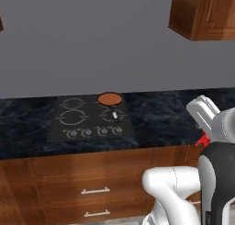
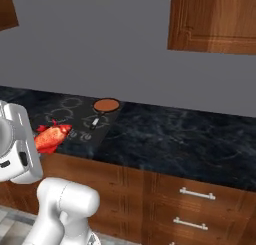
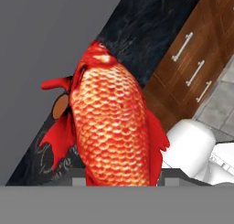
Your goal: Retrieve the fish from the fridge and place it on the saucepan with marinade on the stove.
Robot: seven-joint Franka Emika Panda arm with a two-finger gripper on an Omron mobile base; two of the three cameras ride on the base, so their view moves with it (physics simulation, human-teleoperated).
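Red-orange and scaly, the fish [image 3: 112,127] is sitting clamped in the gripper [image 3: 119,182], hanging in front of the dark marbled counter [image 2: 165,134]. Beyond it, the saucepan [image 1: 110,99] of marinade [image 1: 109,98] is resting on the stove [image 1: 78,120], grey wall [image 1: 92,45] behind.

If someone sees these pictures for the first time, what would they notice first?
The bright red-orange fish, held at the gripper, fills the middle of the hand view. Next comes the saucepan of orange-brown marinade on the back right burner of the black stove.
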